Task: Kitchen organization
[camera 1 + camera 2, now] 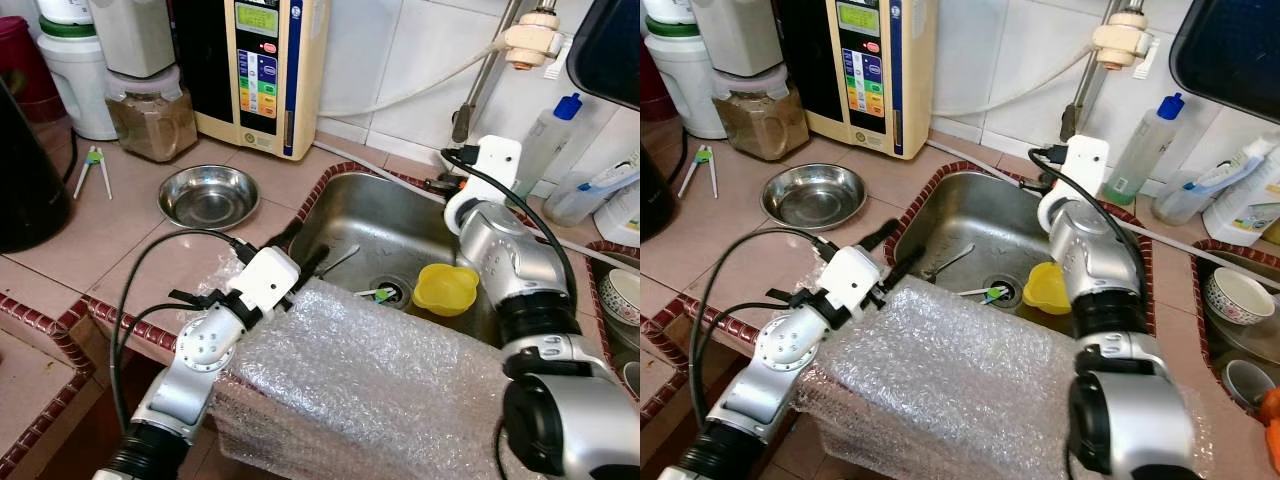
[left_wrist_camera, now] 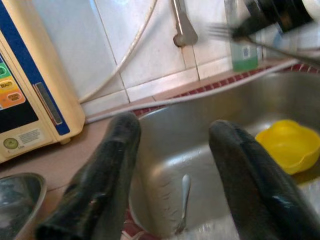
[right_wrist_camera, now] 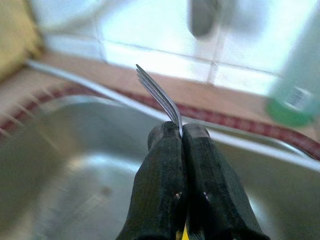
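A fork (image 3: pixel 159 95) stands pinched between the shut fingers of the right gripper (image 3: pixel 181 131), tines jutting out past the fingertips, lifted over the sink (image 1: pixel 372 222). Below and beyond those jaws, a spoon (image 1: pixel 340 261) lies on the sink floor, with a yellow bowl (image 1: pixel 446 287) and a green-handled item (image 1: pixel 378 293) near the drain. The left gripper (image 2: pixel 172 135) hovers at the sink's near rim, jaws apart and empty, the spoon ahead between them. One utensil looks recovered; the rest of the sink seems still to be cleared. Bubble wrap (image 1: pixel 370 390) drapes the counter edge behind both grippers.
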Available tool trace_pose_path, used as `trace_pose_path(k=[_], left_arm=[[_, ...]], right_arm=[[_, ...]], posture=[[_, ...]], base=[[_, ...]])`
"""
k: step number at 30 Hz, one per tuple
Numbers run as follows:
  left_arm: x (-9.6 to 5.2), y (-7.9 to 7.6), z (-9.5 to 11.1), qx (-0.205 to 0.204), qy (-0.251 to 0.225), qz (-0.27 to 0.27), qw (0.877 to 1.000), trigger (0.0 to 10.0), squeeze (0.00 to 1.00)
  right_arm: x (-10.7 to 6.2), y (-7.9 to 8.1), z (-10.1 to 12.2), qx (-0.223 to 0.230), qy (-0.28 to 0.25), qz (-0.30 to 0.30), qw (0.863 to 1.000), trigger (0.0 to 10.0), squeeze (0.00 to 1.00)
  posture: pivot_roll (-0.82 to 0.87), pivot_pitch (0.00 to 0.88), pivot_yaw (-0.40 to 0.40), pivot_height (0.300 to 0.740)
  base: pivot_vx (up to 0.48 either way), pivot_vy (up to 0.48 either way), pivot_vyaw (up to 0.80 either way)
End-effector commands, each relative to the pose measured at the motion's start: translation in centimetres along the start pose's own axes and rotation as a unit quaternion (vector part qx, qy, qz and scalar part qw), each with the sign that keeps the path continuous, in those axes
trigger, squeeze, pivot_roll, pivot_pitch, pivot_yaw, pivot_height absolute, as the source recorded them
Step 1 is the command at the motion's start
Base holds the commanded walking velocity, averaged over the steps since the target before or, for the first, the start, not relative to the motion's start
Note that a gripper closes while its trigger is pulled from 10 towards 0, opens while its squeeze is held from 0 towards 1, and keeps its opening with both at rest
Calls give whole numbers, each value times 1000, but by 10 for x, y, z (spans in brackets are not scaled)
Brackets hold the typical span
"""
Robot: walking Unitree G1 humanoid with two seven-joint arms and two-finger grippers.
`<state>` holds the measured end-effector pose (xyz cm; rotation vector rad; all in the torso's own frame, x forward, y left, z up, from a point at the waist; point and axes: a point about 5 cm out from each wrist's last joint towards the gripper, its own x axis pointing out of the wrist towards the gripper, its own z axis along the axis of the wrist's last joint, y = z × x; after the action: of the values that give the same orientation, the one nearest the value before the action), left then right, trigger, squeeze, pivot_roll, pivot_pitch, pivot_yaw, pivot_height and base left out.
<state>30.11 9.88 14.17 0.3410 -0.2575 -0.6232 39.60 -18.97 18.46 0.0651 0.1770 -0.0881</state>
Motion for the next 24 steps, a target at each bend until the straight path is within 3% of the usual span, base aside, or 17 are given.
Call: trace_pose_path(k=[1, 3, 6, 7, 8, 9, 10, 16, 20, 23, 24], left_arm=[[1, 3, 5, -16, -3, 1, 1000, 10000, 1000], [2, 4, 5, -30, 7, -5, 1000, 10000, 1000], [2, 3, 4, -44, 24, -25, 998, 10000, 1000], [2, 0, 4, -56, 32, -38, 997, 10000, 1000], [2, 0, 4, -56, 32, -38, 997, 10000, 1000], [3, 0, 4, -60, 35, -42, 997, 10000, 1000], [3, -1, 4, -62, 41, -47, 996, 10000, 1000], [-1, -5, 3, -66, 60, -68, 994, 10000, 1000], [0, -2, 5, -62, 62, -60, 994, 10000, 1000], [3, 7, 8, -51, 50, -22, 997, 10000, 1000], [5, 18, 12, -49, 40, 26, 998, 10000, 1000]], right_arm=[[0, -13, -9, -14, 10, -15, 1000, 0, 0], [-1, -25, -26, -24, 29, -26, 999, 0, 0], [-2, -25, -43, -30, 50, -10, 998, 0, 0], [-4, -20, -55, -37, 62, 4, 997, 588, 824], [-4, -20, -55, -37, 62, 4, 997, 588, 824], [-5, -18, -61, -42, 69, 11, 997, 4784, 1000], [-5, -14, -66, -47, 74, 18, 996, 10000, 1000], [-4, 5, -68, -56, 54, 51, 996, 10000, 1000], [-5, 23, -64, -94, 29, 103, 990, 10000, 1000], [-7, 33, -65, -72, 27, 133, 988, 10000, 1000], [-8, 38, -62, -55, 22, 150, 987, 10000, 1000]], posture=[[126, 62, -98, 740], [127, 62, -93, 740], [127, 65, -92, 740], [128, 64, -89, 740], [128, 64, -89, 740], [130, 64, -89, 740], [132, 65, -88, 740], [135, 65, -81, 740], [128, 66, -81, 740], [127, 68, -83, 740], [125, 78, -84, 740]], base=[[0, 0, 0], [0, 0, 0], [0, 0, 0], [0, 0, 0], [0, 0, 0], [0, 0, 0], [0, 0, 0], [0, 0, 0], [0, 0, 0], [0, 0, 0], [0, 0, 0]])
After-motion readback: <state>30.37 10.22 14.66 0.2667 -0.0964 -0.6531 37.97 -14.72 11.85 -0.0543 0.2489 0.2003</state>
